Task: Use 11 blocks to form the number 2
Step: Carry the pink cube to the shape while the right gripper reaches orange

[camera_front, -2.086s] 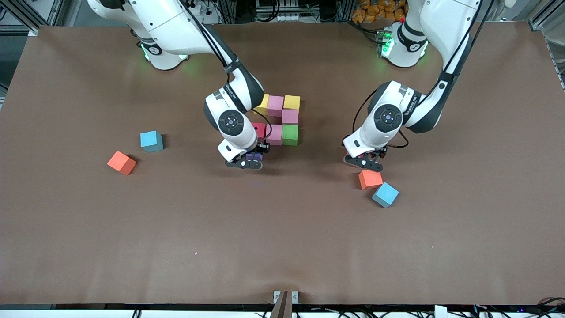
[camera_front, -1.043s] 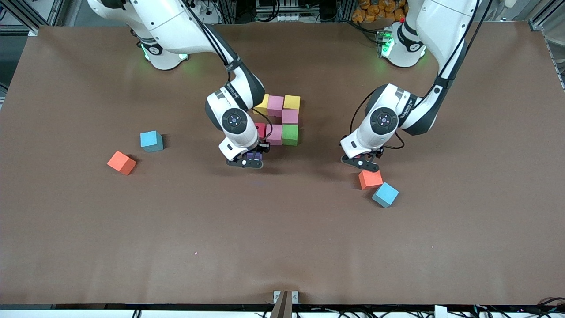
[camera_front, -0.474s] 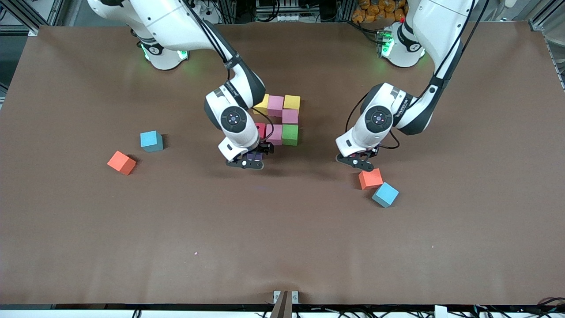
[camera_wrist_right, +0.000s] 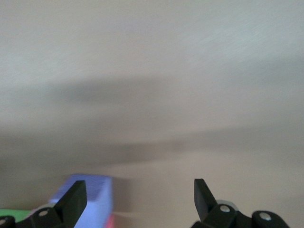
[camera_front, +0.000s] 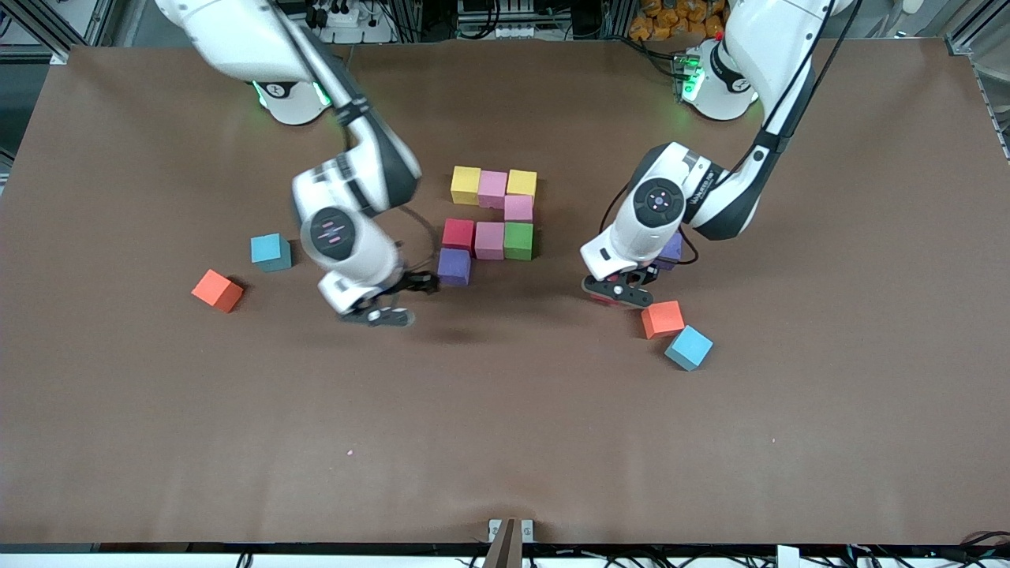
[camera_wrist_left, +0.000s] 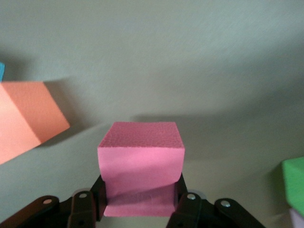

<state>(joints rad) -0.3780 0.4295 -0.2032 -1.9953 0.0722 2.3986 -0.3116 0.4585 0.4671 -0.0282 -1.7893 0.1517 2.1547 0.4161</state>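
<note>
Brown table (camera_front: 505,442): left hand (camera_front: 619,290) grips 1 pink block (camera_wrist_left: 140,166); right hand (camera_front: 377,313) hovers released over it.

A robotics lab: two white arms bolted onto a broad brown table (camera_front: 505,442), aluminium framing (camera_front: 47,24) at its corners, cables and power strips (camera_front: 505,20) (quite a tangle) crowding the edge by their bases.

On my right wrist camera I see the right claw (camera_wrist_right: 137,199) spread wide and empty over the bare worktop (camera_wrist_right: 156,71), a purple block (camera_wrist_right: 90,199) by one fingertip (camera_wrist_right: 76,197).
</note>
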